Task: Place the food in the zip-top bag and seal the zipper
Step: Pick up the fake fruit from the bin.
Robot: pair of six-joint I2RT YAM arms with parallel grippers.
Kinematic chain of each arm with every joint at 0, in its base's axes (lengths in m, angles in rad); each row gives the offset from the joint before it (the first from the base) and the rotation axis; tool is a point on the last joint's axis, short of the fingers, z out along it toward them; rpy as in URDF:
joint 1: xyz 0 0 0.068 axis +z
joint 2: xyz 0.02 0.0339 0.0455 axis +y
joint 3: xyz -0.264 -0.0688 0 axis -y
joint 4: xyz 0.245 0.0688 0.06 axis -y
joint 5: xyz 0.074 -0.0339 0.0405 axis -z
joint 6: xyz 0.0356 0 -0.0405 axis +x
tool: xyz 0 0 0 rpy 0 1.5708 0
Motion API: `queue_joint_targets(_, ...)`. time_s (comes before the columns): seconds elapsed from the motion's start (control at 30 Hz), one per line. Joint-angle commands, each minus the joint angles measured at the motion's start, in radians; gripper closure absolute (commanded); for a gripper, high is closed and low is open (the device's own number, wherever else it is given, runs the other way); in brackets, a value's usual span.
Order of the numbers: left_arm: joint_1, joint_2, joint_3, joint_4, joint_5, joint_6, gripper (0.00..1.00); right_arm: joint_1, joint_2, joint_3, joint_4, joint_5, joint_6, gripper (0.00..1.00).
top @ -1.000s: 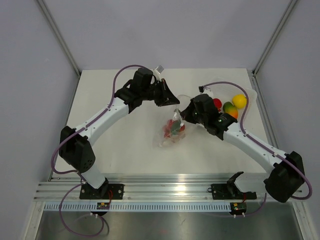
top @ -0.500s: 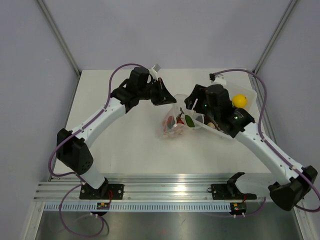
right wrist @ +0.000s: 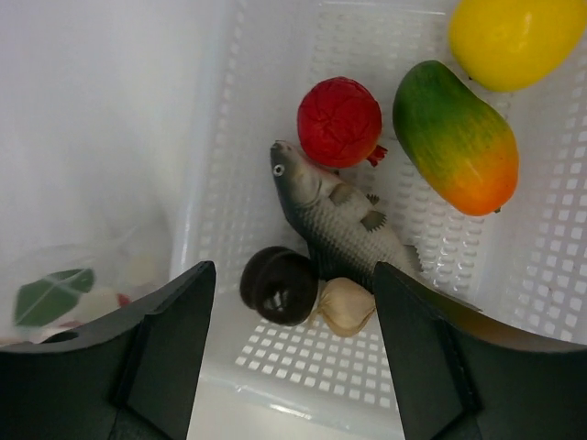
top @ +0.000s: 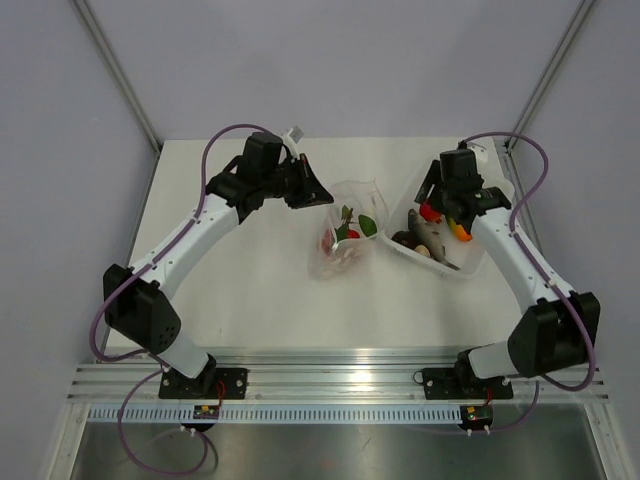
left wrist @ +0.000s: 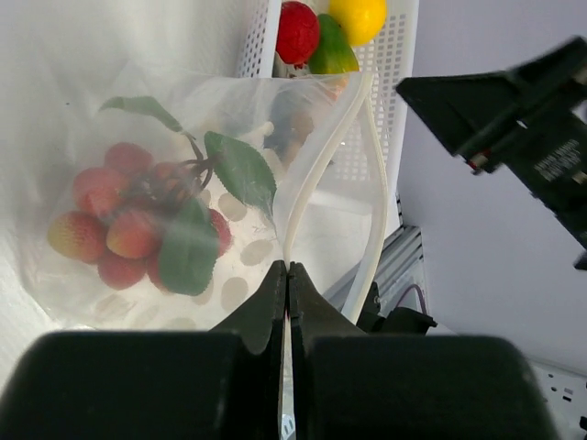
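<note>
The zip-top bag [top: 342,240] lies mid-table, clear with pale dots. My left gripper [left wrist: 289,268] is shut on its zipper [left wrist: 316,179] at the mouth edge and holds that edge up; the mouth gapes toward the tub. Inside the bag [left wrist: 110,165] lies food: a cluster of red fruits [left wrist: 119,229] with green leaves [top: 366,225]. My right gripper [right wrist: 293,268] is open and empty, hanging over the tub above a dark mushroom [right wrist: 280,284] and a garlic bulb [right wrist: 347,305]. Beside these lie a grey fish [right wrist: 344,225], a red pomegranate [right wrist: 339,119], a mango [right wrist: 454,137] and a yellow lemon [right wrist: 504,37].
The rigid white perforated tub [top: 478,262] stands right of the bag, its near corner close to the bag's mouth. Its left wall [right wrist: 213,137] separates the right gripper from the bag [right wrist: 73,293]. Grey walls enclose the table on three sides.
My right gripper opened and swung from the bag's mouth to the right, over the tub. The left gripper, still shut on the zipper, drew back slightly left with the bag edge.
</note>
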Motion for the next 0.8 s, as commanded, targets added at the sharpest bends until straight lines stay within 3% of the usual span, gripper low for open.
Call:
queue_joint_targets(0.0,0.01,-0.047,0.05,-0.013,-0.028,0.045,1.0,-0.046,0.087,0.035,-0.009,-0.049,-0.053,0.23)
queue_joint_targets(0.3,0.04,-0.044,0.088,-0.027,-0.043,0.062,1.0,-0.104,0.284,0.087,0.038,-0.074,-0.067,0.22)
queue_joint_targets(0.5,0.043,-0.033,0.105,-0.028,-0.039,0.064,1.0,-0.121,0.413,0.173,0.037,-0.075,-0.073,0.13)
queue_joint_targets(0.77,0.063,-0.034,0.125,-0.038,-0.034,0.074,1.0,-0.132,0.548,0.25,0.048,-0.058,-0.077,0.1)
